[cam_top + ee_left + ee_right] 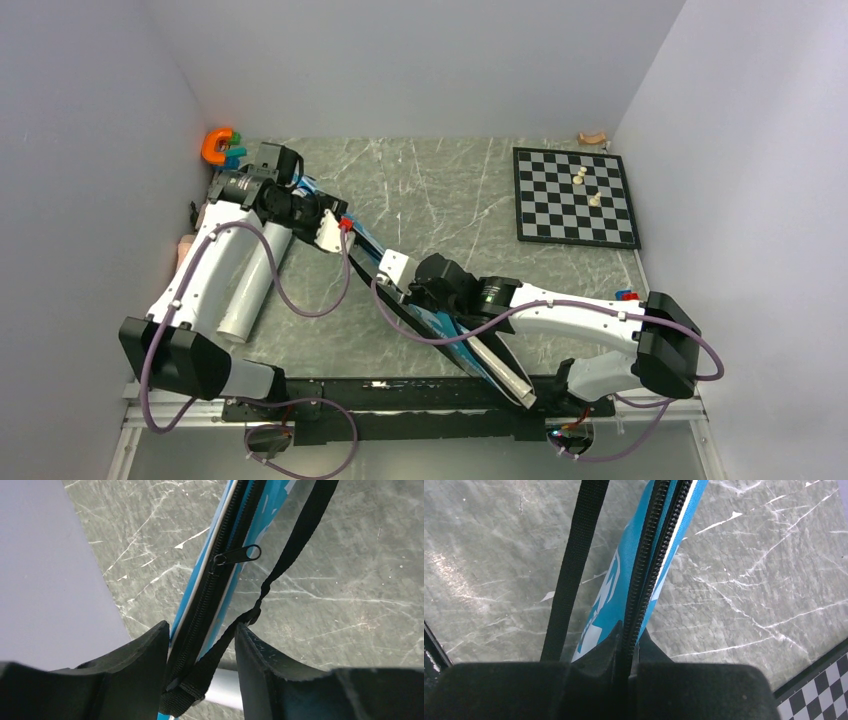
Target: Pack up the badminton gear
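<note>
The blue bag point(440, 325) stands on its edge and runs from the far left to the near middle, over the table's front edge. My left gripper point(340, 228) is closing on its far end: in the left wrist view my left gripper point(202, 645) has the bag's zipper edge point(227, 575) and black strap point(300, 535) between its open fingers, with the zipper pull point(237, 555) just ahead. My right gripper point(395, 270) is shut on the zipper edge point(659, 555) mid-bag, my right gripper point(628, 640) pinching it with the strap point(574, 565) beside it. The white tube point(250, 285) lies under my left arm. Rackets and shuttlecocks are hidden.
A black-and-white chessboard point(575, 195) with a few pale pieces lies at the far right; its corner shows in the right wrist view point(819, 692). An orange clamp point(217, 145) sits in the far left corner. White walls enclose three sides.
</note>
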### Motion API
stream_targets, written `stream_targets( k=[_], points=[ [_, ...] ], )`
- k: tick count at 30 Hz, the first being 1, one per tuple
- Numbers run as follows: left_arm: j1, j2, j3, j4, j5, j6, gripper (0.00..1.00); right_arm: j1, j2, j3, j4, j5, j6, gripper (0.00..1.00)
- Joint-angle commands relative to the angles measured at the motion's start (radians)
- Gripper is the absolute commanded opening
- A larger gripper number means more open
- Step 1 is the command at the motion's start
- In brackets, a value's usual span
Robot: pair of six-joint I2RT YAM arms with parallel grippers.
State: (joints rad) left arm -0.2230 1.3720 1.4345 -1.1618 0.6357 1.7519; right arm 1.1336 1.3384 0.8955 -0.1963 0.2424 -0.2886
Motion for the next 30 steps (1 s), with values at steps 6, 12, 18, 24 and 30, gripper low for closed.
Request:
stream_targets(
  k=[6, 12, 18, 24, 30],
  points=[
    [-0.033, 0.047, 0.022, 0.054, -0.010, 0.000, 0.47, 0.012, -0.018, 0.058, 0.044, -0.005, -0.034, 0.00],
    [-0.050, 0.062, 0.023, 0.021, -0.043, 0.017, 0.45, 0.016, -0.024, 0.046, 0.057, 0.011, -0.027, 0.00],
    [-0.052, 0.037, 0.102, -0.143, -0.003, 0.036, 0.69, 0.016, -0.028, 0.034, 0.066, 0.031, -0.032, 0.00],
    [-0.051, 0.038, 0.156, -0.191, 0.072, -0.022, 0.75, 0.015, -0.033, 0.034, 0.068, 0.025, -0.035, 0.00],
    [-0.068, 0.092, 0.148, -0.154, 0.114, -0.087, 0.75, 0.017, -0.042, 0.029, 0.060, 0.022, -0.022, 0.00]
  ],
)
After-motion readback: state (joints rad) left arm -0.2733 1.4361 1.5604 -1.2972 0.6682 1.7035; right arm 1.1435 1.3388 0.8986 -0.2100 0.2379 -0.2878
